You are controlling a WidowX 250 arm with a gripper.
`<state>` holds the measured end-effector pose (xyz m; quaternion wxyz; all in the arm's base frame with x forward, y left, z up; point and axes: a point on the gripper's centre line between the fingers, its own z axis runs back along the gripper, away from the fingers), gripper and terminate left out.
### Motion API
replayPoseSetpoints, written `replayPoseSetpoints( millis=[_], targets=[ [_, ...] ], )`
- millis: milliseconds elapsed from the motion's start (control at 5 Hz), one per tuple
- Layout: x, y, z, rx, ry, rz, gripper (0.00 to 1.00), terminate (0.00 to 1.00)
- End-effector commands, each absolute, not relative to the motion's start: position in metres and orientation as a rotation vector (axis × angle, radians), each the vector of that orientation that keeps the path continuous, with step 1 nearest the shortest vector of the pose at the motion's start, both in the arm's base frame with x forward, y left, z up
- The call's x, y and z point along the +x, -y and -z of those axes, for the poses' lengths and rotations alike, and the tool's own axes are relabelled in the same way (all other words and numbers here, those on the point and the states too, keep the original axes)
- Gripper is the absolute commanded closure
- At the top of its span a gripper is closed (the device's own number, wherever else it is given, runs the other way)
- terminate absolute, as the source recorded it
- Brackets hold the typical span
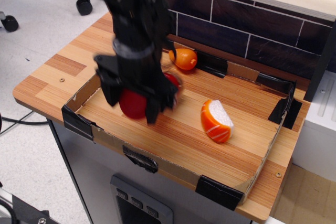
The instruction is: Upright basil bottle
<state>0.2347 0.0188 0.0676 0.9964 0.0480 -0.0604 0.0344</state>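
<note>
The basil bottle lies tilted between my fingers; its wide red cap [133, 103] faces the front left, and a bit of its red label [171, 81] shows behind my wrist. My gripper [132, 102] is shut on the bottle's cap end over the left part of the cardboard tray [79, 121]. The arm is blurred by motion and hides most of the bottle's body. I cannot tell whether the bottle still touches the tray floor.
An orange toy fruit [184, 59] sits at the tray's back wall. An orange-and-white salmon sushi toy [216, 120] lies right of the gripper. The low cardboard walls with black tape corners [218, 191] ring the tray. A dark tile wall [252, 30] stands behind.
</note>
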Motion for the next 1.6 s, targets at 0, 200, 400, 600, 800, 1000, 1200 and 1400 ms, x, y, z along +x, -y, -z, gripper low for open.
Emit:
replayPoseSetpoints(
  millis=[0,200,400,600,800,1000,1200,1400],
  targets=[
    [0.249,-0.035,-0.121,0.061,0.111,-0.135,1.00,0.00],
    [0.251,-0.035,-0.125,0.048,0.099,-0.143,1.00,0.00],
    [0.256,-0.034,-0.118,0.033,-0.001,-0.190,1.00,0.00],
    [0.257,-0.032,-0.108,0.044,-0.054,-0.214,1.00,0.00],
    [0.258,-0.031,-0.105,0.058,-0.059,-0.208,0.00,0.00],
    [0.261,-0.032,-0.114,0.024,-0.055,-0.203,0.00,0.00],
    [0.267,-0.036,-0.135,0.045,0.063,-0.238,0.00,0.00],
    [0.276,-0.040,-0.160,0.050,0.174,-0.275,0.00,0.00]
  ],
)
